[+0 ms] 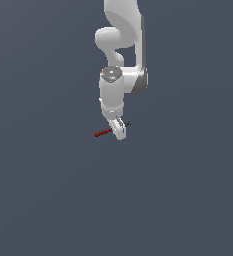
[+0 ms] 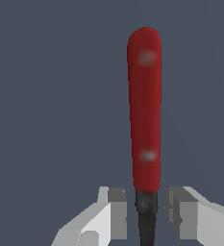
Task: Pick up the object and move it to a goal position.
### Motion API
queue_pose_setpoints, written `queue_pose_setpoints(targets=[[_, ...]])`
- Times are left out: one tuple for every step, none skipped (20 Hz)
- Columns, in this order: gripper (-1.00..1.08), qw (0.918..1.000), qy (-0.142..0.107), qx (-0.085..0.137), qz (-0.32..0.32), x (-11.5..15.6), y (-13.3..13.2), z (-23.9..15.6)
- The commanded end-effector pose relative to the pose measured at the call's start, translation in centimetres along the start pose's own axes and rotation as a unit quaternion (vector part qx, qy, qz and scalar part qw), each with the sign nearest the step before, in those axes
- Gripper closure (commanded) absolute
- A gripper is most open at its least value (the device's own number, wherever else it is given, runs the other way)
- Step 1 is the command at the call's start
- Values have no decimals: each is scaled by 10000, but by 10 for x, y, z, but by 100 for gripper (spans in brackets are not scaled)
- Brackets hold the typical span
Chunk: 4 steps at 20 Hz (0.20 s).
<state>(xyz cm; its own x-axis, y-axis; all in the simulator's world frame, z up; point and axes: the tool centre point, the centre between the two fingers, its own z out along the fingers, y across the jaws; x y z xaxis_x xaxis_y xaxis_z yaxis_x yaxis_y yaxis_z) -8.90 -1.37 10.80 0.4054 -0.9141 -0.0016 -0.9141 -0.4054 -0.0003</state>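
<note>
One red rod point(image 2: 144, 110) points straight out from the jaws point(image 2: 145, 211), which flank its black end narrowly without visibly touching.

The rod point(image 1: 103, 132) lay between my fingers point(image 2: 114, 211), one to each side of its black part, the red part reaching out toward the exterior view's left.

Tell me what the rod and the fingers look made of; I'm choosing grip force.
Rod: the red part looks like smooth glossy plastic, judging by its pale highlights; the black end looks duller, maybe rubber or metal. Fingers: matte grey-white blocks, plastic or painted metal. It is a render, so neither is certain.
</note>
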Motion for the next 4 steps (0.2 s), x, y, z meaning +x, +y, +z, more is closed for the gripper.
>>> queue_pose_setpoints(targets=[[108, 10000, 2, 0, -2, 0, 4, -3], [108, 10000, 4, -1, -2, 0, 5, -4], [108, 10000, 4, -1, -2, 0, 5, -4], [108, 10000, 4, -1, -2, 0, 6, -4]])
